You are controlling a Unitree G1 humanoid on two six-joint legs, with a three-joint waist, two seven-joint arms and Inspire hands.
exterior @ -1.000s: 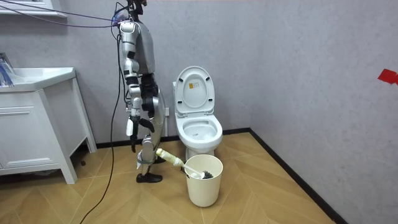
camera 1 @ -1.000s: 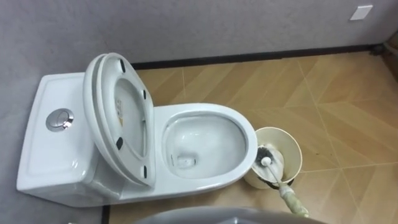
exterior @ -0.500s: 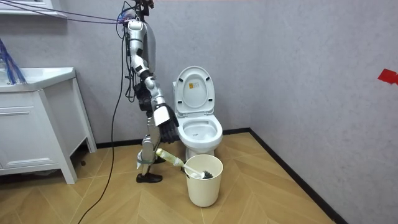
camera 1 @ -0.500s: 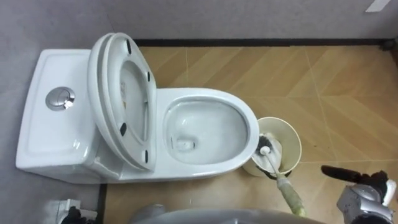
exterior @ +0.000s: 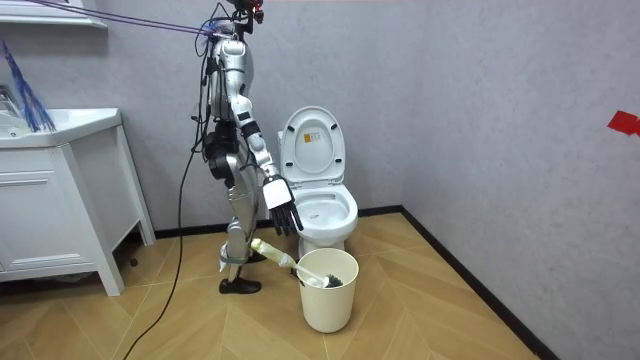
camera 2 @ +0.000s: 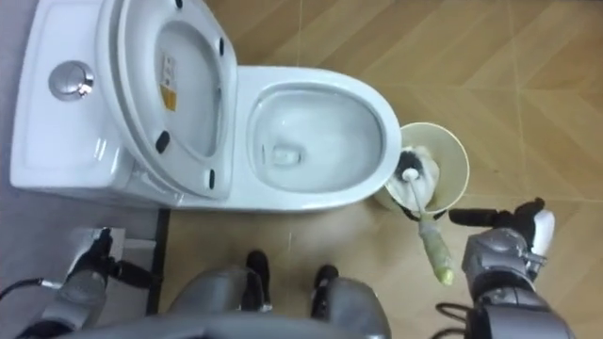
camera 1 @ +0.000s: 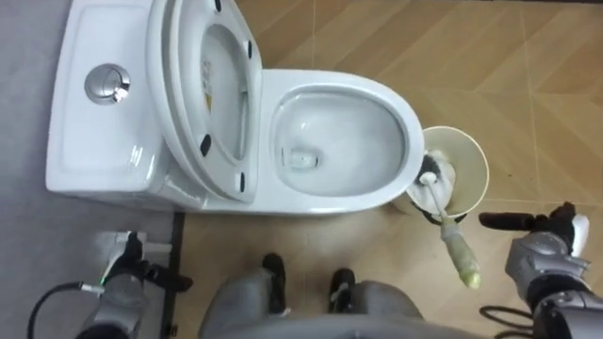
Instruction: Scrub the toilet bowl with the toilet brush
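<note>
standing at the side of the white ceramic toilet (camera 1: pixel 311 200), seat and lid up. toilet brush with pale yellow-green handle and dark bristles (camera 1: pixel 445 221) sits head-down in the round cream plastic bin (camera 1: pixel 480 169) just beside the bowl, handle leaning out over the rim toward me. my right hand (camera 1: pixel 542 256) is near the handle, not touching, fingers straight and spread. left hand (camera 1: pixel 124 287) is low by the tank, fingers relaxed, empty.

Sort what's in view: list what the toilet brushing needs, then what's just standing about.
For the job:
- toilet, seat and lid raised
- toilet brush, head down in the cream bucket
- right hand, open, beside the brush handle

Just standing about:
- white vanity cabinet
- red patch on the wall
</note>
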